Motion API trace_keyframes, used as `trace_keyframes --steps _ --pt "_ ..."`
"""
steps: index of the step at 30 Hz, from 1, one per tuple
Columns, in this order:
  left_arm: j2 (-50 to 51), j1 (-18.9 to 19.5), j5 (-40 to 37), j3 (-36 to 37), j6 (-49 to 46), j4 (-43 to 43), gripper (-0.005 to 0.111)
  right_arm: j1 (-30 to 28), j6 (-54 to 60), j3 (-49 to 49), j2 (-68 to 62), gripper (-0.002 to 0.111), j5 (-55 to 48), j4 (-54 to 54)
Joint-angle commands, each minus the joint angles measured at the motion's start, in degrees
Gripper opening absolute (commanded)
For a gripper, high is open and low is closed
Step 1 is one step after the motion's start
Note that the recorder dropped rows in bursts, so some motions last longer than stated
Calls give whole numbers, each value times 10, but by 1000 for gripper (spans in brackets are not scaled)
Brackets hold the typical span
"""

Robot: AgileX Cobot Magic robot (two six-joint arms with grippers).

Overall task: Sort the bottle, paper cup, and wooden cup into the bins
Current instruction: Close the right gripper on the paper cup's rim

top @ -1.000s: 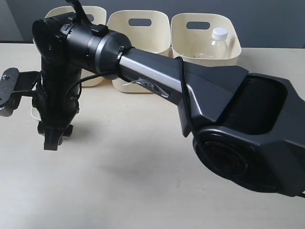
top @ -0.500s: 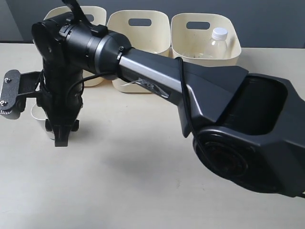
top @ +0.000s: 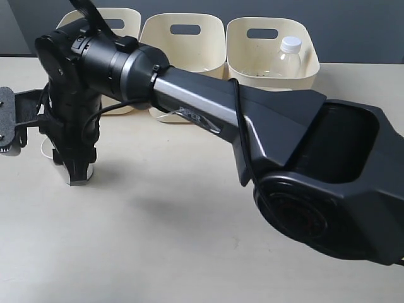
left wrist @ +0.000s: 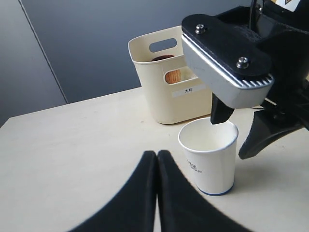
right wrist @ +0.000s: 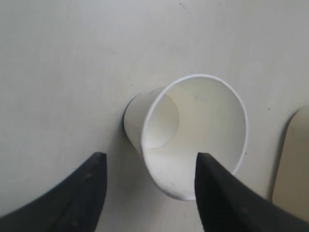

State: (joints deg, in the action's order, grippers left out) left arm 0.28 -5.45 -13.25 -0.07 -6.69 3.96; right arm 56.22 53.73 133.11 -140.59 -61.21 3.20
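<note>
Left gripper (left wrist: pixel 157 153): hovers over the bench (left wrist: pixel 72 145), fingers pressed together on nothing, points toward the left bin (left wrist: pixel 161 99) from well short of it.

Paper cup (left wrist: pixel 210 159): stands upright on the bench just in front of the left bin, not touching it.

Right gripper (right wrist: pixel 150 157): hangs pointing down at the cup, fingers (right wrist: pixel 82 193) spread wide, grips nothing. Places one finger outside the cup wall with a clear gap, the other over the open mouth by the rim.

Wooden cup (left wrist: pixel 172 76): sits inside the left bin, shows through its handle cut-out.

Bottle (top: pixel 289 60): stands upright in the right bin (top: pixel 303 79), second along from the left bin.
</note>
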Motion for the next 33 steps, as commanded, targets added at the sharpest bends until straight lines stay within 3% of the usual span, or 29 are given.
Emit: trace_keyframes --steps 1,19,22,30,33 --pt "-3 -4 3 1 1 0 0 -2 7 -2 -3 53 10 -4" --pt "-3 -4 3 1 1 0 0 -9 4 -2 -33 52 39 -14" --pt "-3 -4 3 1 1 0 0 -9 4 -2 -33 43 39 -14" --pt "-3 -4 3 1 1 0 0 -9 3 -2 -33 1 30 -14" --pt "-3 -4 3 1 1 0 0 -9 3 -2 -33 -1 28 -14"
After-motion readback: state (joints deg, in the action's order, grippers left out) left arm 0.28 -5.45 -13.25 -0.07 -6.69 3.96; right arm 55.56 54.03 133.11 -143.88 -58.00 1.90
